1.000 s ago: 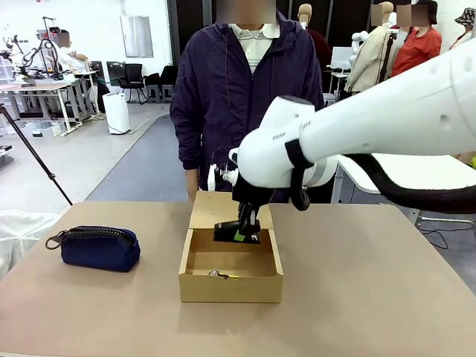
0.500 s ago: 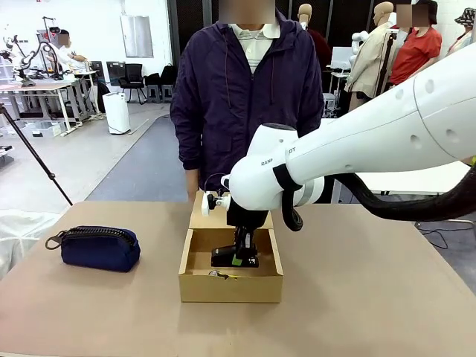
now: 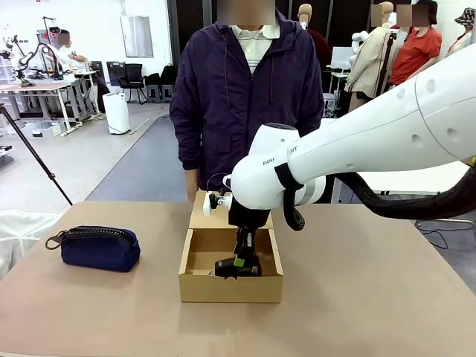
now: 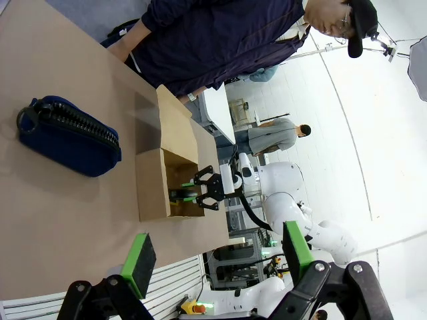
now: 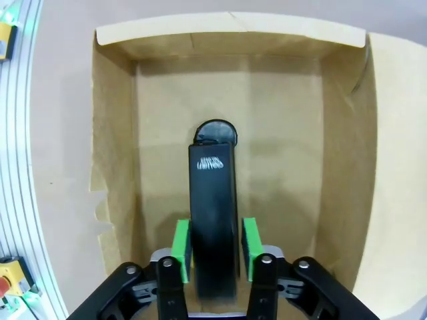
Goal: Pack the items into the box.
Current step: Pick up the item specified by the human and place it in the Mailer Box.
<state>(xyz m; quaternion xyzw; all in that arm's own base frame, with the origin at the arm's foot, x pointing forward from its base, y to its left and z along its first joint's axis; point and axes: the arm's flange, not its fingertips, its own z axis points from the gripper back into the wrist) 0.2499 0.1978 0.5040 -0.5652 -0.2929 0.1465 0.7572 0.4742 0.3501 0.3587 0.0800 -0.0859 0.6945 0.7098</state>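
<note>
One black stapler (image 5: 213, 200) lies flat on the floor of the one tan cardboard box (image 3: 230, 288), running left to right and a little closer to the near wall than to the far one. The right gripper (image 5: 215, 230) reaches straight down into the box, with its two green pads (image 5: 181, 247) on either side of the stapler's rear end. The pads are right against its sides, but it is not possible to tell whether they pinch it or have just let go. The box stands near the middle of the brown table (image 3: 372, 297), with its single lid flap (image 3: 212, 212) open and leaning back at the far side. One navy zip pouch (image 3: 100, 248) lies well apart to the left, its zip on top. The left gripper (image 4: 217, 240) hangs above the table's near left, its two fingers spread wide with nothing between them. One person in a dark purple jacket (image 3: 245, 97) stands at the far edge, just behind the flap.
</note>
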